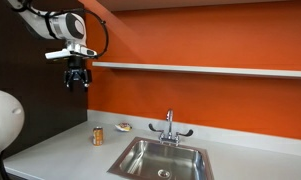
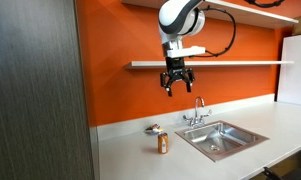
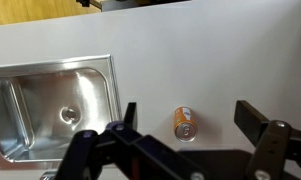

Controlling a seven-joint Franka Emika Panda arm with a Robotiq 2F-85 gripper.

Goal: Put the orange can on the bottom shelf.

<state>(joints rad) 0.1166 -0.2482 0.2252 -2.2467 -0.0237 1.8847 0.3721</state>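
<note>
Tool (image 2: 178, 90) spread high above orange can (image 2: 162, 143)

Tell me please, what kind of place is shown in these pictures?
Most likely a small kitchen or office kitchenette: a stainless steel sink with a faucet is set into a grey countertop, a shelf runs along the orange wall, and an orange can stands on the counter.

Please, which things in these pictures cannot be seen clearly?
- Label of the orange can: too small in every view.
- Small pale object: too small to identify in both exterior views.
- Top of the bottom shelf: hidden, seen edge-on in both exterior views.
- Sink: cut by the left edge in wrist view.
</note>
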